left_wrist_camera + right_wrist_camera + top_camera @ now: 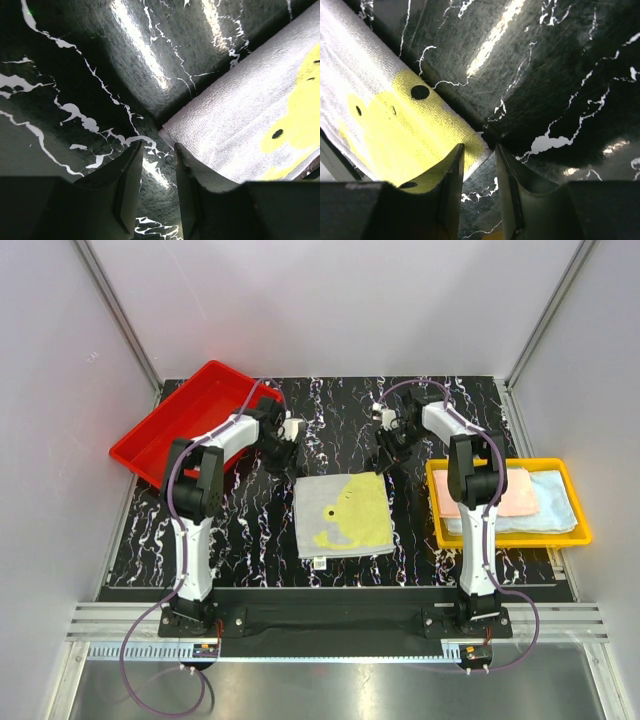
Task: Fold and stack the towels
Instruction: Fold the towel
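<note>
**Both grippers empty at the far corners of the elephant towel**

We see a grey-white towel (343,515) with a yellow-green elephant print lying flat as a rough square in the middle of the black marbled table (250,520). A small tag (320,562) sits at its near left edge.

The left gripper (157,147) is low over the table just off the towel's far left corner. Its jaws are partly apart with nothing between them, and bare tabletop shows in the gap. The towel corner lies just beside its right finger (195,180); we cannot tell if they touch.

The right gripper (479,150) is at the towel's far right corner. Its jaws are also partly apart and grip nothing. The yellow printed corner reaches across the gap to its right finger.

On the right of the table, the yellow tray (515,539) holds a pink towel (505,492) and a pale blue towel (555,505), which overlap and are partly hidden by the right arm. The red tray (185,425) sits at an angle at the far left.
</note>
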You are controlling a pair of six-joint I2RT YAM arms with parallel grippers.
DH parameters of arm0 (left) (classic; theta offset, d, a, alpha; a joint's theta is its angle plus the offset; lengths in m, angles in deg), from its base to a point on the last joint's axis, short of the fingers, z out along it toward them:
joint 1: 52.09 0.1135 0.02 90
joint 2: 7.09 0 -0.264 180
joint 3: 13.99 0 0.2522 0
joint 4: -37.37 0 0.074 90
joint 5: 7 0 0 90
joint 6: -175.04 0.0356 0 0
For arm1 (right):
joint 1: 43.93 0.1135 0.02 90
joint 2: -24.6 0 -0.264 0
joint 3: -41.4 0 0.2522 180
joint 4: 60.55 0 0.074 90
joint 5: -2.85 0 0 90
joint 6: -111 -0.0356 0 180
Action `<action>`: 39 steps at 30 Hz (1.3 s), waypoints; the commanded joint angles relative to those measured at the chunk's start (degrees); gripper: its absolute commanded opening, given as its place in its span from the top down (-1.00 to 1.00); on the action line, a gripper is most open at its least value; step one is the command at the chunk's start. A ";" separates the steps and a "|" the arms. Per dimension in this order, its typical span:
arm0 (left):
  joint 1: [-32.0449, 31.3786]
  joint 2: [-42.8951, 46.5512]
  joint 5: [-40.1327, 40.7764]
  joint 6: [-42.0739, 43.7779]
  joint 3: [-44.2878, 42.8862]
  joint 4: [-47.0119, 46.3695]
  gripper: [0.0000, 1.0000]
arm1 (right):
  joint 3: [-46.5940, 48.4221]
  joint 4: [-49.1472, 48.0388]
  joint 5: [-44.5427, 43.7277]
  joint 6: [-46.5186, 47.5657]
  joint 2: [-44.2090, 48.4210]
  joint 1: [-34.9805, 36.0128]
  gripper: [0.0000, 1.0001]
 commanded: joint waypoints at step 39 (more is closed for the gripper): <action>1.68 -6.26 -9.92 3.39 -8.52 2.08 0.15 | 3.01 -0.14 1.19 1.23 -2.03 -2.20 1.00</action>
